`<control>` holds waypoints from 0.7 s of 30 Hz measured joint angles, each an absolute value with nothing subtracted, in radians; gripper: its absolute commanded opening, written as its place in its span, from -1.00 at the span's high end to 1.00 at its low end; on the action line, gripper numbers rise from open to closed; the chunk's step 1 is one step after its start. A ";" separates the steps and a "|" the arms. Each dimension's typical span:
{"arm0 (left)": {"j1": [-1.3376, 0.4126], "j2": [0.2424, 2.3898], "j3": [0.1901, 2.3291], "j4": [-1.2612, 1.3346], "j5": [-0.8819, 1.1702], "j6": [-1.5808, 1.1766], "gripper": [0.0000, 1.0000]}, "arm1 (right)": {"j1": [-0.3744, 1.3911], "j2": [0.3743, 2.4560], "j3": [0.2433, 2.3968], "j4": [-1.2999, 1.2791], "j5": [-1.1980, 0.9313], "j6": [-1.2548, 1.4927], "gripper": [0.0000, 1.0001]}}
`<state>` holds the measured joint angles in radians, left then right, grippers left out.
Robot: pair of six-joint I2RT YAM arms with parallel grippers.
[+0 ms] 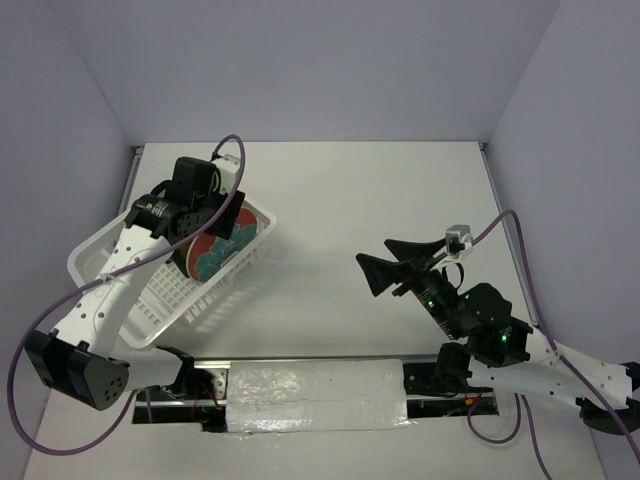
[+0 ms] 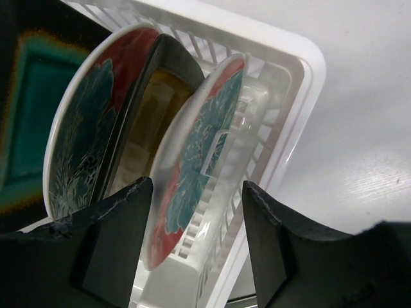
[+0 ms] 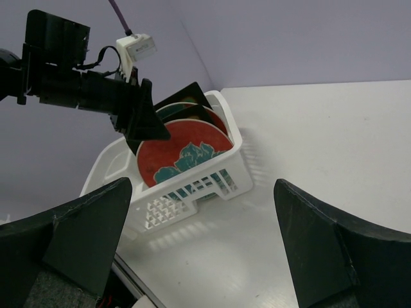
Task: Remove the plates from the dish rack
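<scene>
The left fingers (image 2: pixel 122 224) are spread, one on each side of the upper rim of the front red plate (image 2: pixel 199 154); whether they touch it I cannot tell. Behind it stand the mustard plate (image 2: pixel 157 109), a second red plate (image 2: pixel 83 135) and the teal plate (image 2: pixel 32 115), all on edge in the rack (image 2: pixel 302 70) at the left of the table (image 1: pixel 380 190). The right fingers (image 3: pixel 83 224) are spread wide above the table, well apart from the rack.
</scene>
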<state>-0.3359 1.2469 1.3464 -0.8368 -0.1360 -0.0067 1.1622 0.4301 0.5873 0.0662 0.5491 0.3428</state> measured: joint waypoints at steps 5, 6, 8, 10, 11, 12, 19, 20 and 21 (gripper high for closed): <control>-0.336 1.248 1.314 -0.839 -0.170 0.009 -0.38 | 1.162 0.430 0.587 0.066 0.541 0.343 -0.97; -0.336 1.248 1.312 -0.839 -0.171 0.018 -0.40 | 1.162 0.430 0.587 0.066 0.540 0.343 -0.97; -0.336 1.244 1.305 -0.836 -0.171 0.024 -0.41 | 1.162 0.430 0.587 0.066 0.536 0.343 -0.97; -0.336 1.239 1.303 -0.836 -0.171 0.025 -0.40 | 1.162 0.430 0.587 0.066 0.533 0.343 -0.96; -0.336 1.238 1.303 -0.836 -0.170 0.025 -0.37 | 1.162 0.430 0.587 0.066 0.533 0.343 -0.96; -0.336 1.238 1.303 -0.837 -0.170 0.025 -0.37 | 1.162 0.430 0.587 0.066 0.533 0.343 -0.96; -0.335 1.269 1.302 -0.837 -0.179 0.023 -0.22 | 1.162 0.432 0.587 0.066 0.533 0.343 -0.97; -0.334 1.269 1.299 -0.834 -0.180 0.023 -0.16 | 1.162 0.432 0.587 0.066 0.533 0.343 -0.96; -0.334 1.269 1.293 -0.830 -0.184 0.024 -0.13 | 1.162 0.432 0.587 0.066 0.533 0.343 -0.97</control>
